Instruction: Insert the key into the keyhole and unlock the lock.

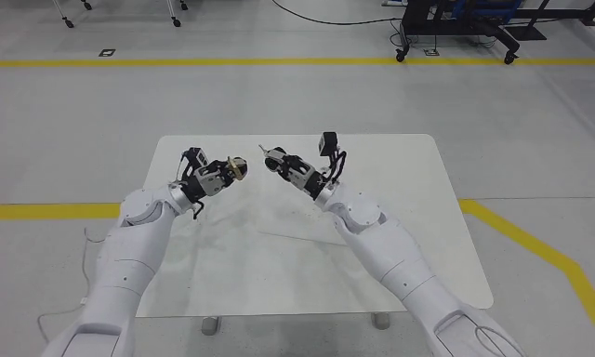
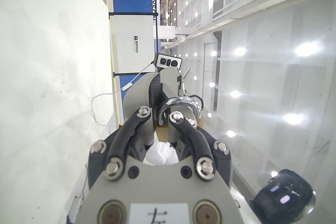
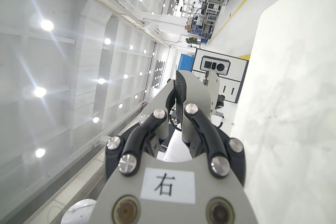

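A brass padlock (image 1: 238, 168) with a silver shackle (image 2: 181, 101) is held above the white table (image 1: 400, 236); my left gripper (image 1: 226, 172) is shut on it. My right gripper (image 1: 275, 159) faces it from a short distance and is shut on a thin metal key (image 1: 264, 150), whose tip points toward the lock with a small gap between them. In the left wrist view my gripper (image 2: 164, 96) clamps the lock's silver shackle, and the key (image 2: 187, 73) shows beyond it. In the right wrist view the key (image 3: 174, 76) sticks out from between the closed pads (image 3: 181, 89).
Both arms hover over the back half of the table, whose far edge (image 1: 297, 137) lies just behind them. Yellow floor lines (image 1: 279, 61) run around the table. Wheeled stands (image 1: 456, 27) are far back on the floor.
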